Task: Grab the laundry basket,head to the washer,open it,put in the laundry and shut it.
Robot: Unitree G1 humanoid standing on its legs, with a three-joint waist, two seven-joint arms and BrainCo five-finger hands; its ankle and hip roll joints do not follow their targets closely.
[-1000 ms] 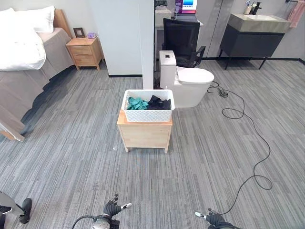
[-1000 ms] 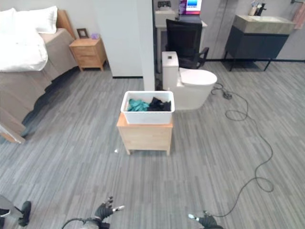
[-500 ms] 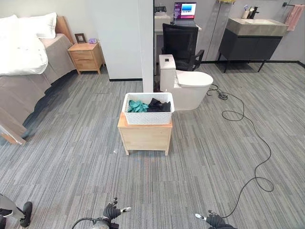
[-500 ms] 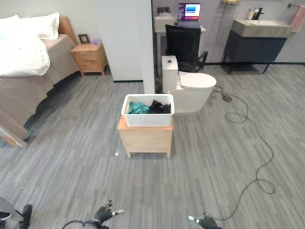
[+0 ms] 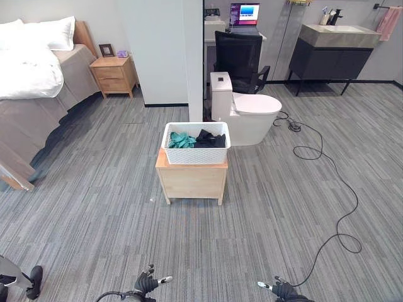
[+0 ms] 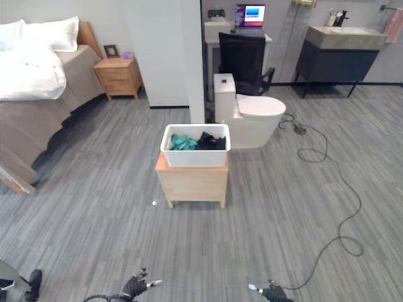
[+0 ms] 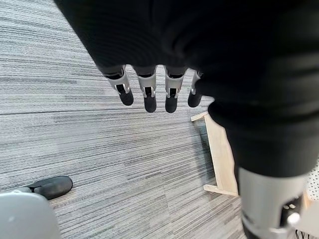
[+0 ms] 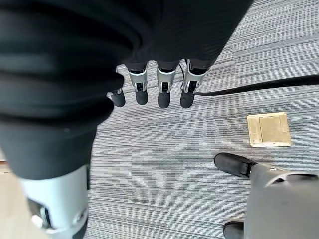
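The white laundry basket (image 5: 196, 143) holds teal and dark clothes and sits on a low wooden stand (image 5: 191, 180) in the middle of the room, well ahead of me. My left hand (image 5: 147, 284) hangs low at the bottom edge of the eye views, far short of the basket. Its fingers (image 7: 149, 94) are straight over the carpet and hold nothing. My right hand (image 5: 283, 289) hangs the same way at the lower right, its fingers (image 8: 162, 92) straight and empty.
A white toilet (image 5: 250, 116) stands just behind the stand, beside a white partition wall (image 5: 165, 50). A bed (image 5: 31, 82) and a nightstand (image 5: 113, 72) are at the far left. A black office chair (image 5: 239, 56) and a dark vanity (image 5: 332, 55) are at the back. A brass floor plate (image 8: 269, 129) lies by my right side.
The whole picture has shifted slightly since a second ago, so the camera moved. Both hands sit about where they were in view, still open. The basket has not moved.
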